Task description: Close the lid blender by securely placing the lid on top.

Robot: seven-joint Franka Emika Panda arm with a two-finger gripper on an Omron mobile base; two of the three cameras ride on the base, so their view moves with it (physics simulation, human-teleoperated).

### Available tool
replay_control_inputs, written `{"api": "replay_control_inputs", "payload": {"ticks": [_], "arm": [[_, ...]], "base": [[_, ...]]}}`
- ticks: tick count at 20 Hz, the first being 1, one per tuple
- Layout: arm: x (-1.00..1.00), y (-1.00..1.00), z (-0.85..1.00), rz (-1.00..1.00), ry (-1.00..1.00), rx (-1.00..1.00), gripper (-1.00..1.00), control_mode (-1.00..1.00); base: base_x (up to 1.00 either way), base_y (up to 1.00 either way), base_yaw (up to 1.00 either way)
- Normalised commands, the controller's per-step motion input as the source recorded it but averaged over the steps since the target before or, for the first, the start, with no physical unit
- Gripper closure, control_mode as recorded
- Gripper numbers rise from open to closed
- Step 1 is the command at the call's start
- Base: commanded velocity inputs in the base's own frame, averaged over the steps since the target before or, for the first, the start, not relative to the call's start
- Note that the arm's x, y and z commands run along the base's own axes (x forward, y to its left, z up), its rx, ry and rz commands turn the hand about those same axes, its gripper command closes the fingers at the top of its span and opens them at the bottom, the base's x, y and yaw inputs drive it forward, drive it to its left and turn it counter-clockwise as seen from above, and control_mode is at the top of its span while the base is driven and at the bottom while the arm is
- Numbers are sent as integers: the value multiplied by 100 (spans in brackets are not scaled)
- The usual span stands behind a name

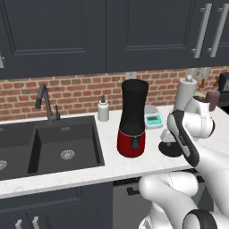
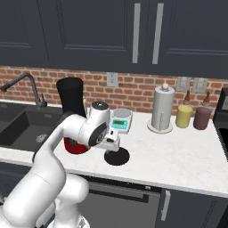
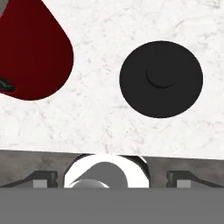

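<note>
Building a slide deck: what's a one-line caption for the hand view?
Lid lying flat on the white counter beside the blender, open gripper above, not yet grasped.

Light: even, soft, moderately bright.
Shadows: faint around the blender (image 1: 132,118); sink basin left of it darker.
Glare: small sheen on its red base.
Sharpness: coarse, slightly pixelated render.

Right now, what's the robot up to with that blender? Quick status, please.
Gripper open, holding nothing, above the lid. Lid flat on counter, right of blender. Jar top uncovered. Nothing in the way.
</note>
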Motion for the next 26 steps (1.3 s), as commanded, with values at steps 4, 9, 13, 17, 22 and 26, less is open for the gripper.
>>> {"api": "replay_control_inputs", "payload": {"ticks": [4, 9, 13, 17, 22, 26], "arm": [[29, -10, -24, 0, 13, 0, -100, -100], [26, -25, -18, 0, 11, 0, -100, -100], [21, -10, -24, 0, 12, 0, -100, -100], [13, -3, -22, 5, 4, 0, -100, -100], [17, 0, -26, 5, 0, 0, -100, -100], [19, -14, -24, 3, 0, 0, -100, -100]], "base": [[0, 0, 0], [0, 0, 0], [0, 0, 0], [0, 0, 0], [0, 0, 0], [0, 0, 0]]}}
